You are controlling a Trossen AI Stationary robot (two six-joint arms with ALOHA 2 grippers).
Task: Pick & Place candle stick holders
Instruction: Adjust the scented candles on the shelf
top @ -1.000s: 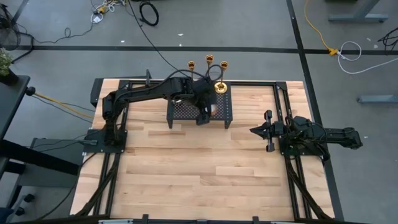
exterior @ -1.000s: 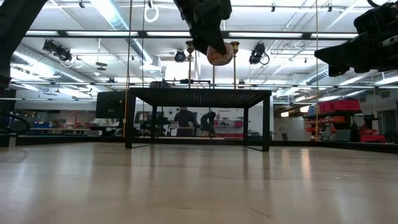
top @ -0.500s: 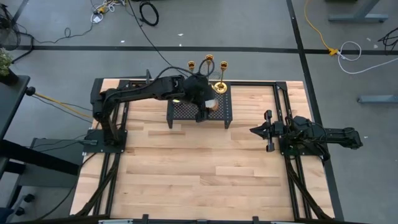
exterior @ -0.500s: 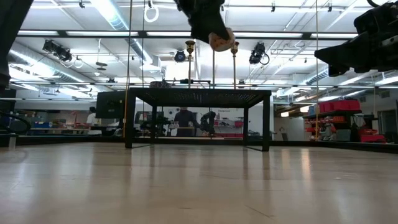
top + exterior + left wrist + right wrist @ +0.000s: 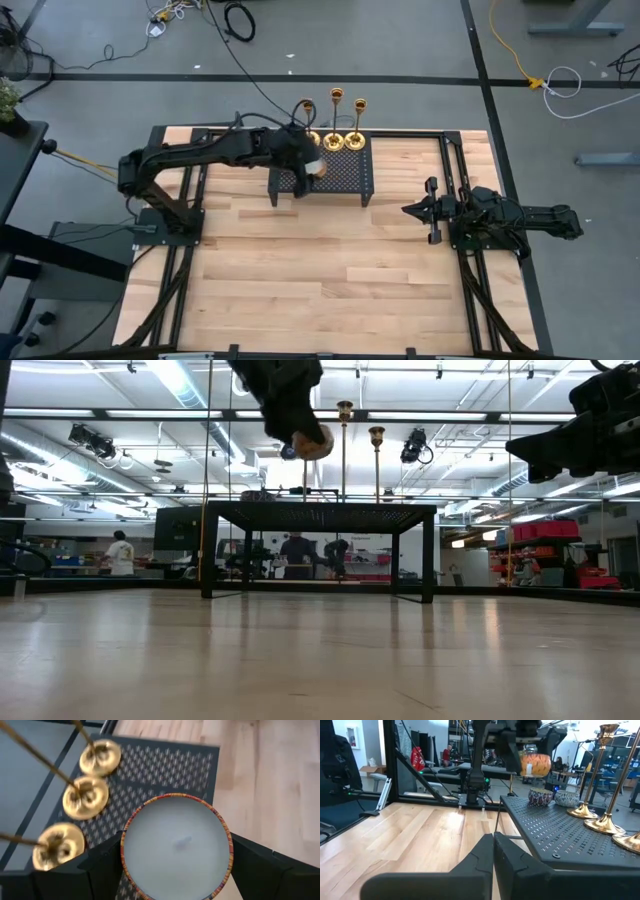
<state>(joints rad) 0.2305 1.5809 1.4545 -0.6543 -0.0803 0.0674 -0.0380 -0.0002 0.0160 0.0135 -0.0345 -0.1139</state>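
Three gold candle stick holders [image 5: 332, 138] stand in a row by their round bases [image 5: 85, 797] on the far edge of a black mesh rack [image 5: 345, 175]. In the low view their cup tops [image 5: 344, 407] rise above the rack. My left gripper [image 5: 308, 166] hovers over the rack's left part, shut on a round candle tin [image 5: 175, 847] with white wax and a colourful rim. It is just near-side of the leftmost holder. My right gripper [image 5: 420, 210] rests shut at the table's right, clear of everything. My left gripper pinches the candle tin between its two fingers [image 5: 97, 865], which press on opposite sides of its round wall [image 5: 125, 851]. The fingers come slanting down from the table's left. The tin [image 5: 536, 764] is lifted clear above the rack's top, wax side up.
Two more small tins [image 5: 540, 796] [image 5: 566, 797] sit on the rack's left end, below the held one. Bare wooden table [image 5: 330, 270] lies on the near side of the rack. The rack's right half [image 5: 355, 180] is bare mesh on the near side of the holders.
My left gripper has drawn back toward the table's left edge with the candle tin, going from over the rack's middle to over its left part, still clear of the mesh. The middle holder, which the arm had partly covered, now shows in full.
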